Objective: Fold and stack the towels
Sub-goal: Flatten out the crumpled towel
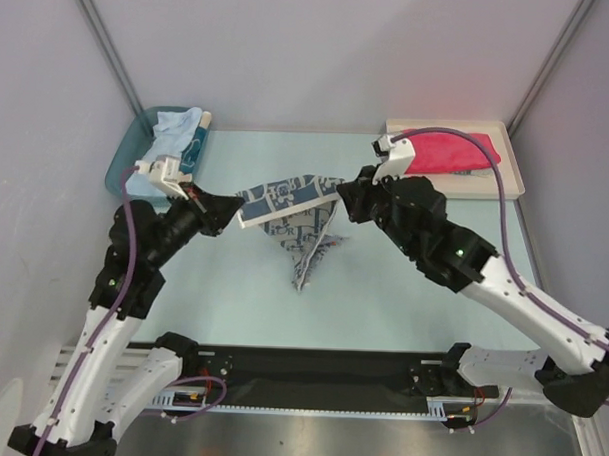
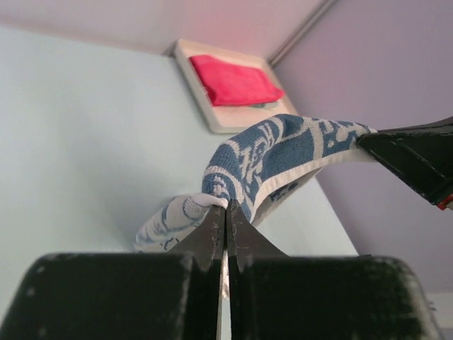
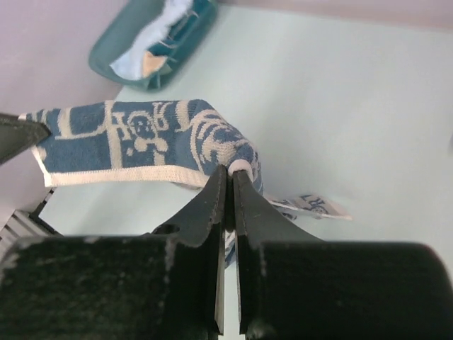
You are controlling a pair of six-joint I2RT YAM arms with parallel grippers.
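The soft blue-and-white patterned cloth towel (image 1: 286, 197) hangs above the middle of the pale green table (image 1: 402, 301). At its left end the left gripper (image 1: 231, 207) is clenched on a corner, its black fingers (image 2: 209, 241) pressed together over the white hem. At its right end the right gripper (image 1: 344, 196) pinches the other corner the same way. The top edge is stretched between them. The rest droops to a point whose tip hangs above the table, nearer than the held edge. Far left of the towel stands a teal plastic bin (image 1: 125, 154) holding a crumpled pale blue cloth (image 1: 178, 129). Far right of it, a white rectangular tray (image 1: 513, 183) carries a folded red-pink towel (image 1: 452, 151).
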